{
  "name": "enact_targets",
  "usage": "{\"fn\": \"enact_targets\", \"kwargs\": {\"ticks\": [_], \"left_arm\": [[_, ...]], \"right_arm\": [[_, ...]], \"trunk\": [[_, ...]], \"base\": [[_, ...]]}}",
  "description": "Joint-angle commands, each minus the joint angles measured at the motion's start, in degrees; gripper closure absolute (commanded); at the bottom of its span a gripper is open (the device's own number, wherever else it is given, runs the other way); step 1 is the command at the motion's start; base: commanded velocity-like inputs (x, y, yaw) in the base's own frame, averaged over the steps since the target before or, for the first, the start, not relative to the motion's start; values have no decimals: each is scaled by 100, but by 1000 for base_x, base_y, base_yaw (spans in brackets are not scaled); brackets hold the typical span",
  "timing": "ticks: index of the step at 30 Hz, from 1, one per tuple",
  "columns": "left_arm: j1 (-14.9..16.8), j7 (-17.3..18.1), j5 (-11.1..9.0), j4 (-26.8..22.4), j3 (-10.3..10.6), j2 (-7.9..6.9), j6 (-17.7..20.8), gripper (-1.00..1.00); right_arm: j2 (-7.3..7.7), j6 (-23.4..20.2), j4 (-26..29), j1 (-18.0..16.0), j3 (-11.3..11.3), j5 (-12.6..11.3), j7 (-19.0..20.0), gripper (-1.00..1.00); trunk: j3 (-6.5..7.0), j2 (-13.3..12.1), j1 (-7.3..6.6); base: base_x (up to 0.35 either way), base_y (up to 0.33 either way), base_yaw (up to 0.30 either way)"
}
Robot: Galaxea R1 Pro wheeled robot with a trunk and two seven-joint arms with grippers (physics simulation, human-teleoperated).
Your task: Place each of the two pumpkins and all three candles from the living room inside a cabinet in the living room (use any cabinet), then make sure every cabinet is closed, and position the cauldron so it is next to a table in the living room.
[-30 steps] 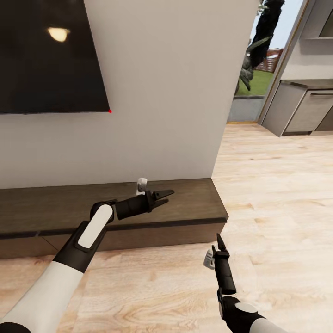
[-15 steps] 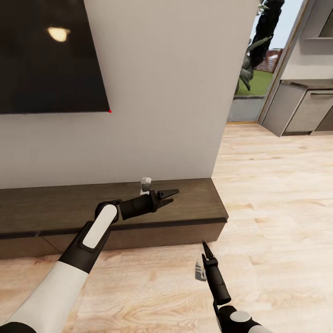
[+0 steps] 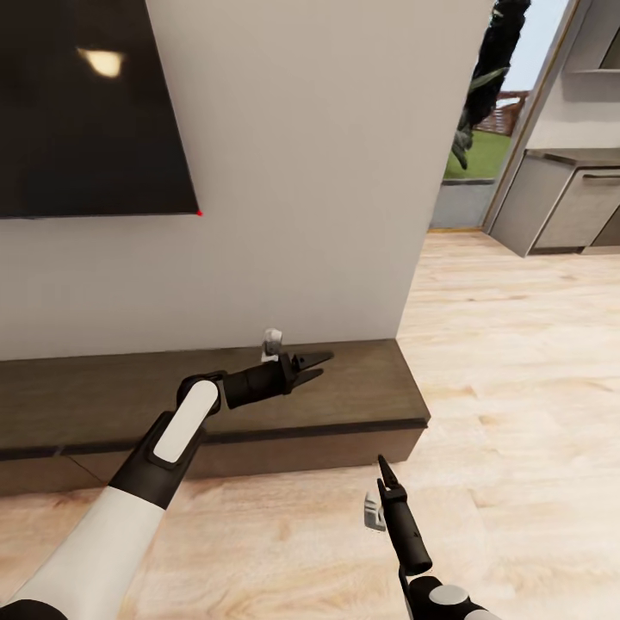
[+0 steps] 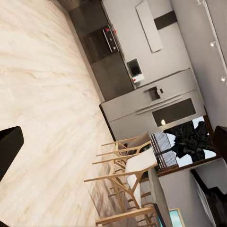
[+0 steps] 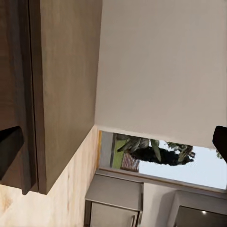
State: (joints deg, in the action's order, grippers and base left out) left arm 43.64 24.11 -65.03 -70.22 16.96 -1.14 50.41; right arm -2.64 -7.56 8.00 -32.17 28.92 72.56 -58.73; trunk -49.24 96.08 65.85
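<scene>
I am watching the whole head view slide a little. The TV (image 3: pixel 86 112) corner and the end of the cabinet (image 3: pixel 362 387) are both sitting slightly off from where they were a second ago. I am reading that as the robot's own turning, not as anything in the room moving.

The real change is in the right arm. The right gripper (image 3: pixel 382 469) is pulling back toward me and lower than a second ago. It is now hovering over the floor (image 3: pixel 517 387) just in front of the cabinet's end, touching nothing. In the right wrist view its fingers (image 5: pixel 9 146) are showing at opposite edges, so the claw is standing wide and empty, with the cabinet's corner (image 5: pixel 61 94) just ahead of it.

The left gripper (image 3: pixel 312 364) is drifting only slightly. It is hanging above the cabinet top near the wall (image 3: pixel 301 172), fingers spread in a shallow V and holding nothing. Its camera is looking out across the floor to some wooden chairs (image 4: pixel 125 165) and the kitchen beyond.

As for the task's things, the cabinet is lying along the foot of the wall under the TV. As far as I am seeing it, its front is flush and shut.

I am judging that the arms are tucking in for travel rather than reaching. With both claws empty, I am most likely heading off to fetch something. The risk I am minding is the right arm clipping the cabinet's corner as the base swings.
</scene>
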Motion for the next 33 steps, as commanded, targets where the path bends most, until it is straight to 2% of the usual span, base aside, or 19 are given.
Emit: {"fn": "enact_targets", "kwargs": {"ticks": [1,16,19,23,26,33], "left_arm": [[-2,-1,-1,0,0,0,-2,-100],[-5,-2,-3,-9,0,-9,4,-100],[-5,-2,-2,-24,-1,-2,4,-100],[-5,-10,-8,-386,0,-5,26,-100],[-5,-11,-9,-482,0,-16,36,-100],[3,-11,-9,-519,0,-16,32,-100]], "right_arm": [[0,0,0,0,0,-2,1,-100],[10,-8,20,0,-2,-21,-37,-100],[16,-22,22,0,-5,-23,-130,-100],[17,-297,20,0,-2,-30,-481,-100],[13,-363,19,0,-1,-28,-653,-100],[62,-383,25,0,8,-23,-736,-100]], "trunk": [[0,0,0],[0,0,0],[-54,120,66],[-126,281,154],[-179,401,220],[-305,682,373]], "base": [[194,0,0],[23,0,0],[0,0,0],[0,0,0],[0,0,0],[0,0,0]]}}
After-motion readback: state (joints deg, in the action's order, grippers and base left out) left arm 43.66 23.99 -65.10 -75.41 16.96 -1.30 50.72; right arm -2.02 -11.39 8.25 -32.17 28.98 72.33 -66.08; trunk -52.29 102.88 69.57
